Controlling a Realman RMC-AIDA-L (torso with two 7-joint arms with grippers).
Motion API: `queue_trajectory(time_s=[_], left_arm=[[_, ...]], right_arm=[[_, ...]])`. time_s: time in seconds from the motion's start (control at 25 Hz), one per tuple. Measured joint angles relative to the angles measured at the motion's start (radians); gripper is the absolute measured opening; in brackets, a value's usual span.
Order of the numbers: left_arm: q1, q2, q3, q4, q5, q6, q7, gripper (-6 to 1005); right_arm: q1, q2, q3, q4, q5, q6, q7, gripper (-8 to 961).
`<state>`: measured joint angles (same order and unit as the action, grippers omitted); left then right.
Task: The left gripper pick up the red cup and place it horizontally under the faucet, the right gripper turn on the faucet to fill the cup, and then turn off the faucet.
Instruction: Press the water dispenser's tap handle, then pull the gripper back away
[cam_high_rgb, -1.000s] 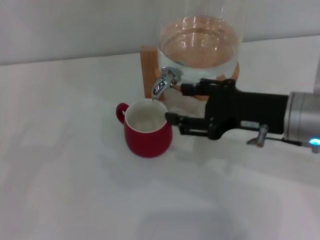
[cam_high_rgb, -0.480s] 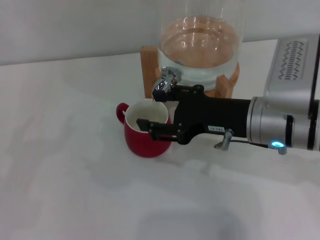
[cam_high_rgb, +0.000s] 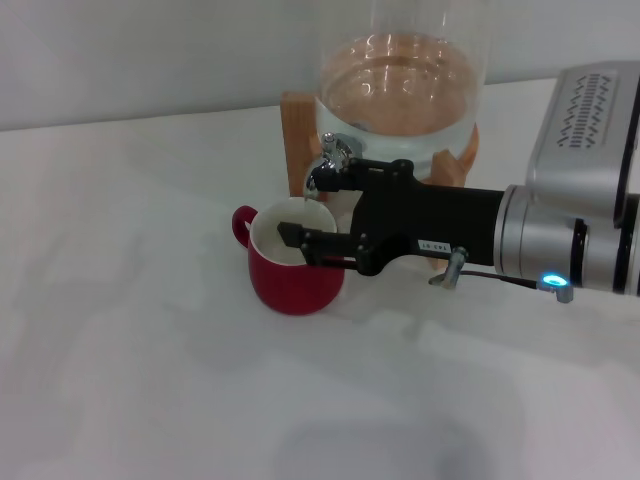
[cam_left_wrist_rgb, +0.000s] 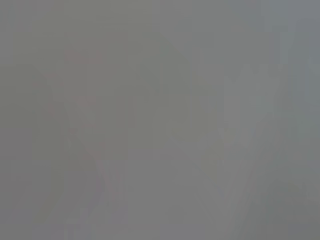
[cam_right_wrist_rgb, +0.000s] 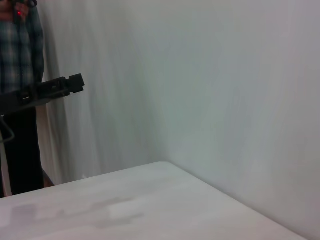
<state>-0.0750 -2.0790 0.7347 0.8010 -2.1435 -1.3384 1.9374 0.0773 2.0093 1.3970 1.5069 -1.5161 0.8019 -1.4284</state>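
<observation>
Your red cup (cam_high_rgb: 293, 268) stands under the faucet (cam_high_rgb: 328, 166), at the dispenser's seven o'clock. The right gripper (cam_high_rgb: 300, 205), jaws spread wide, is still below the lever; next, close and turn.

Dark-red cup (cam_high_rgb: 290, 275) w/ white inside, chrome faucet (cam_high_rgb: 325, 170), black right gripper (cam_high_rgb: 312, 208) w/ silver cuff.

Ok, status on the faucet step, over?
Right gripper open at the faucet, one finger above the red cup, one by the spout. Cup upright under the spout. Left gripper out of view. Nothing blocking.
</observation>
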Motion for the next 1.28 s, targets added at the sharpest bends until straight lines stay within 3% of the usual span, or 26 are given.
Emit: queue_trajectory(time_s=[1.28], left_arm=[[-0.003, -0.001, 0.007, 0.004, -0.003, -0.012, 0.0, 879]], right_arm=[[-0.01, -0.003, 0.051, 0.002, -0.003, 0.0, 0.0, 719]])
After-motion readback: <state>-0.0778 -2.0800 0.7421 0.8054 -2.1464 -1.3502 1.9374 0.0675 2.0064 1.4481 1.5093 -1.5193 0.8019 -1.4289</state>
